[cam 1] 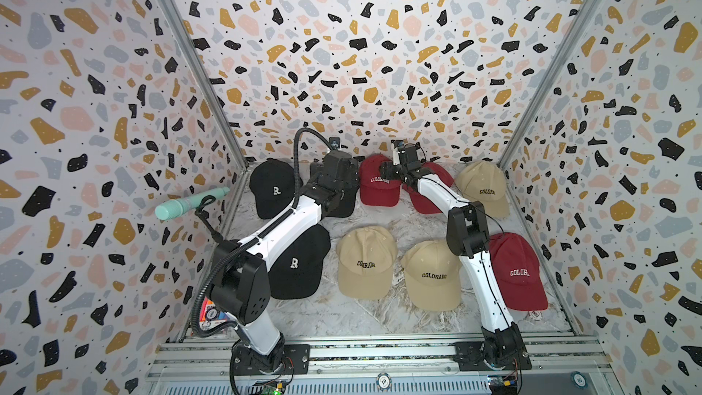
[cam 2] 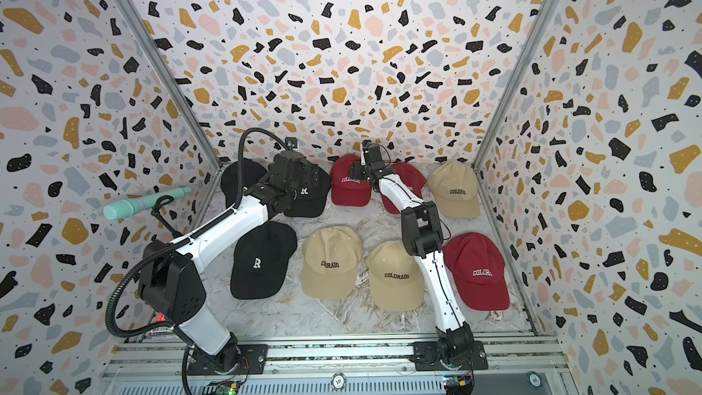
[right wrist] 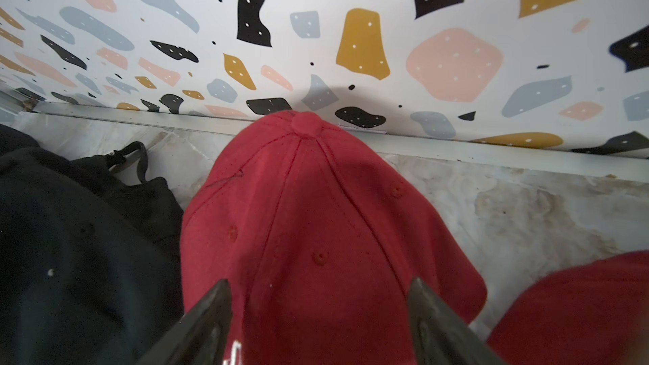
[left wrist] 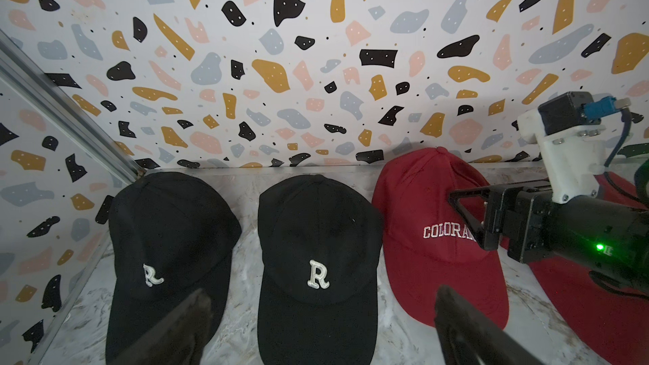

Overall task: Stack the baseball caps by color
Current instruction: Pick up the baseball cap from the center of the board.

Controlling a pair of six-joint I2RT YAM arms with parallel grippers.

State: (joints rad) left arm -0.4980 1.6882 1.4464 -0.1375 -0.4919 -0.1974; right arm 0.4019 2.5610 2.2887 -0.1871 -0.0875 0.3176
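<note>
While my right hand (right wrist: 320, 280) hangs low with its two fingers wide apart, the red cap (right wrist: 316, 205) sits right under it. Red cloth shows between the fingers, but I do not think the hand holds the cap yet.

The cap's long way runs from its brim, near me, to its top button by the back wall (right wrist: 351, 47). My fingers stand across that line, one on each side of the cap's front. So the cap lies straight below the hand, not off to a side. I think a short drop and a squeeze would take it.

A second red cap (right wrist: 579, 303) lies just beside it on my right, so that looks like the short way to carry it. The third red cap (cam 1: 516, 271) is well apart, near the front of the worktop (cam 1: 380, 317).

My left hand (left wrist: 321, 289) is wide open too and holds nothing. It hangs above a black cap (left wrist: 316, 233) at the back. My right hand is nearer the red caps, so I give it this job.
</note>
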